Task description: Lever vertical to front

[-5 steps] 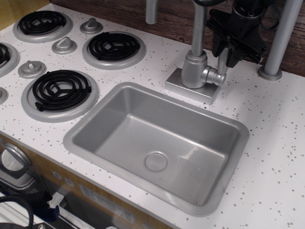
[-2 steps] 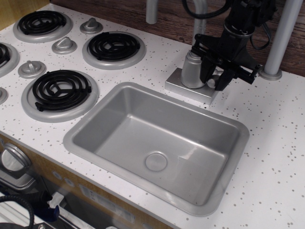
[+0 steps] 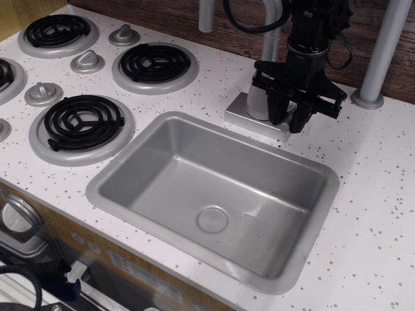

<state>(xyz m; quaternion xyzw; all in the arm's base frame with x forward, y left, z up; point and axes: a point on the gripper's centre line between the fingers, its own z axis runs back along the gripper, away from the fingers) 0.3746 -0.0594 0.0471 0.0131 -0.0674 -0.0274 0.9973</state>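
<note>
The grey faucet body (image 3: 257, 98) stands on its square base (image 3: 241, 116) behind the sink. My black gripper (image 3: 293, 120) hangs at the faucet's right side, fingers pointing down and toward the front, close together over the spot where the stub juts out. The lever is almost wholly hidden between the fingers (image 3: 283, 111). From how they stand, it points forward and down. The tall spout pipe (image 3: 271, 32) rises behind the gripper.
The grey sink basin (image 3: 214, 194) lies just in front of the faucet. Several black stove burners (image 3: 83, 122) and silver knobs (image 3: 87, 62) are at the left. A grey post (image 3: 382, 52) stands at the back right. A wooden wall runs along the back.
The gripper has swung from upright behind the faucet's right side down and forward, tilting over the base. The lever, seen upright between the fingers before, has gone with it and is now covered.
</note>
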